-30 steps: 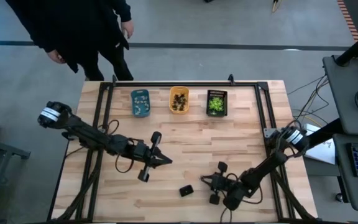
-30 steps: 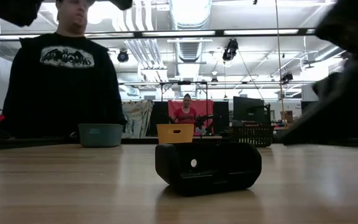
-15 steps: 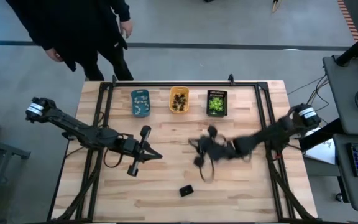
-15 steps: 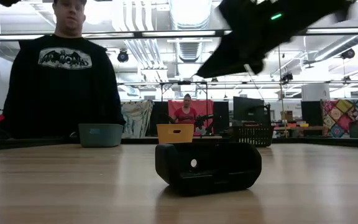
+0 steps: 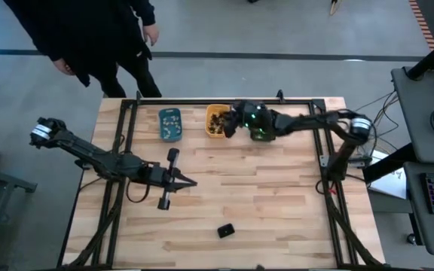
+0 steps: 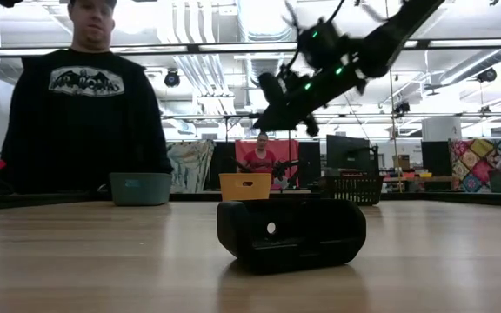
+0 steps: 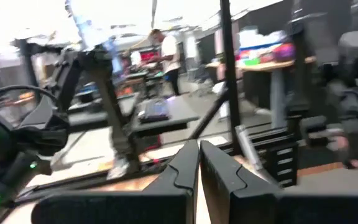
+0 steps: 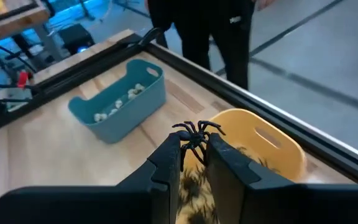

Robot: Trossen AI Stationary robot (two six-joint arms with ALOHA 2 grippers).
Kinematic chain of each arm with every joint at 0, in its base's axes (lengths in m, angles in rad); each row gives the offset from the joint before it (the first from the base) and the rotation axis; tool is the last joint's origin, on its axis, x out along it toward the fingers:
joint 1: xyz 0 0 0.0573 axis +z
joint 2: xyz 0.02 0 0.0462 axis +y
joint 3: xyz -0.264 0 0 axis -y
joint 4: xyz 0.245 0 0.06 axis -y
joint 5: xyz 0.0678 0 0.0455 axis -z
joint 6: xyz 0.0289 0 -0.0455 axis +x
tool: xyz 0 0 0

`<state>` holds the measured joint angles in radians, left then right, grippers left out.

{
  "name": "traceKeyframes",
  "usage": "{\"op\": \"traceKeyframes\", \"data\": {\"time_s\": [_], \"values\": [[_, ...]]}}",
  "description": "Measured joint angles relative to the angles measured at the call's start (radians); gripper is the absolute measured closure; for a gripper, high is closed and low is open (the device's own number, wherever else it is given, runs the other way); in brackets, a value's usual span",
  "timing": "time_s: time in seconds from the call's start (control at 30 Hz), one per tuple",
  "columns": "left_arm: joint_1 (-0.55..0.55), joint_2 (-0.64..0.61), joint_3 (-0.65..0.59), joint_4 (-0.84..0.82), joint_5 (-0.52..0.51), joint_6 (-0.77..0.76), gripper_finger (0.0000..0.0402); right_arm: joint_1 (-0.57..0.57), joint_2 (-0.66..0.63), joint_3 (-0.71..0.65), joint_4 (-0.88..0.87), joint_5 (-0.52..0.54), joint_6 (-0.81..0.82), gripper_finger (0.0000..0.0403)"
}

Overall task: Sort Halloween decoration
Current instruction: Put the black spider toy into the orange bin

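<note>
At the near edge of the surface, toward six o'clock, a small black block (image 5: 226, 230) lies alone, well apart from both arms. Farther in, around eight o'clock, the left gripper (image 5: 187, 181) hangs over bare wood with its jaws pressed together and nothing between them — it looks parked, out of the other arm's way. Beyond that, near twelve o'clock, the right gripper (image 8: 193, 151) is stretched out above the orange tray (image 8: 272, 148), jaws clamped on one black spider (image 8: 194, 134) whose legs splay past the fingertips (image 8: 174, 153). Holding it high over that tray makes sense if this is the drop point, since dark figures already lie inside. Just beside it, toward eleven o'clock, the blue tray (image 8: 120, 102) holds pale figures; on the other side the black tray (image 5: 263, 125) holds green ones, partly hidden under the arm. Past the far rail a person in dark clothes (image 5: 89, 34) stands watching — clear of the arms.
</note>
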<state>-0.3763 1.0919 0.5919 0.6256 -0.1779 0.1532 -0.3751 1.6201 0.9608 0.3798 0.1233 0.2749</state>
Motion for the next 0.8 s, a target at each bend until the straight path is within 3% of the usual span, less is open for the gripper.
{"op": "traceKeyframes", "data": {"time_s": [0.17, 0.4, 0.8], "values": [[0.0, -0.009, 0.0, -0.059, -0.104, -0.016, 0.0402, -0.082, 0.144, 0.121, -0.024, -0.079, 0.017, 0.034], [0.0, -0.015, 0.0, -0.115, -0.112, -0.063, 0.0402, -0.118, 0.278, 0.258, -0.151, -0.072, 0.066, 0.0334], [0.0, -0.015, 0.0, -0.118, -0.138, -0.078, 0.0402, -0.116, 0.31, 0.329, -0.195, -0.08, 0.073, 0.0249]]}}
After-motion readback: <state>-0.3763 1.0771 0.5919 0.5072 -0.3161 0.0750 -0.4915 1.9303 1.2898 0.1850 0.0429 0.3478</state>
